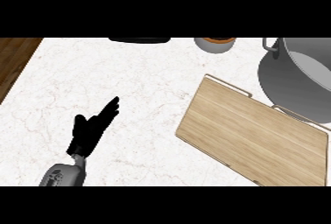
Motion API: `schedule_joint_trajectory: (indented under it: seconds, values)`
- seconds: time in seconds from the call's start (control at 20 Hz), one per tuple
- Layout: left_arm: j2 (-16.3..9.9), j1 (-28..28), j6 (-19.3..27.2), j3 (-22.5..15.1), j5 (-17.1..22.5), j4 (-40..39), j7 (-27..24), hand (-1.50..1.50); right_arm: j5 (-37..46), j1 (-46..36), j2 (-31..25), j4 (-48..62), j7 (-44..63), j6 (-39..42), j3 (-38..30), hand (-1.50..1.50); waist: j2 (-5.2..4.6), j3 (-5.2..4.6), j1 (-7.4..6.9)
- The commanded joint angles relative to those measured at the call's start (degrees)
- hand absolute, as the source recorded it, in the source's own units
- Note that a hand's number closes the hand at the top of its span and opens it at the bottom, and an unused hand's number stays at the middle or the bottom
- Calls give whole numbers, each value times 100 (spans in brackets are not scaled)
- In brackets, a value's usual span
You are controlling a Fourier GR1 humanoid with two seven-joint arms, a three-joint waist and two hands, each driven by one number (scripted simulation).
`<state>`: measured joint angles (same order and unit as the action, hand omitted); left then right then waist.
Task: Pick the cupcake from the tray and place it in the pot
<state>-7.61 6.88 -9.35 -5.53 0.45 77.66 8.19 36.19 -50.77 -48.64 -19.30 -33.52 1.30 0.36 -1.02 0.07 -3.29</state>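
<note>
Sitting at the far right, cut by the view's right edge, a grey pot (pixel 294 76) shows a pale inside with nothing visible in it; one handle sticks out at its upper left. Just beside it, toward the middle, lies a wooden tray (pixel 252 138), a tilted rectangular board with thin wire handles at its upper and right ends. Its top is bare wood: no cupcake shows on it, nor anywhere else in view, so where the cupcake is cannot be told. The tray's upper right edge lies just beside the pot's wall, and whether they touch is hard to make out.

At the top edge a small round cup (pixel 215 43) with a dark orange-brown inside is cut off, and left of it a flat black object (pixel 139 40) is mostly out of view and cannot be identified.

The white marble counter (pixel 142 83) is wide and open between the tray and the brown wood strip (pixel 14 61) along the left edge.

The left hand (pixel 92 127) hangs over this open stretch at lower left, released, fingers straight and pointing up-right, holding nothing, well apart from the tray. Its grey forearm (pixel 62 175) enters from the lower edge. The right hand does not show.
</note>
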Motion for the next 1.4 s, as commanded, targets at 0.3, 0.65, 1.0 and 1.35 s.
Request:
schedule_joint_trajectory:
  seconds: [0.3,0.65,1.0,1.35]
  values:
    - [-31,-20,-37,7,-26,51,28,0,1324,-606,703,941,1737,633,1092,150,-4,-7,-57]
    - [205,-91,136,-118,-115,132,124,0,971,-552,1082,1338,1417,500,643,-150,-25,17,-3]
    - [46,-15,61,28,-82,47,33,0,-840,-1094,1231,1120,985,522,-1146,-150,2,21,88]
    - [79,-79,86,55,-105,-6,-169,0,-1951,-1192,606,1172,1155,153,-2340,-150,-15,14,91]
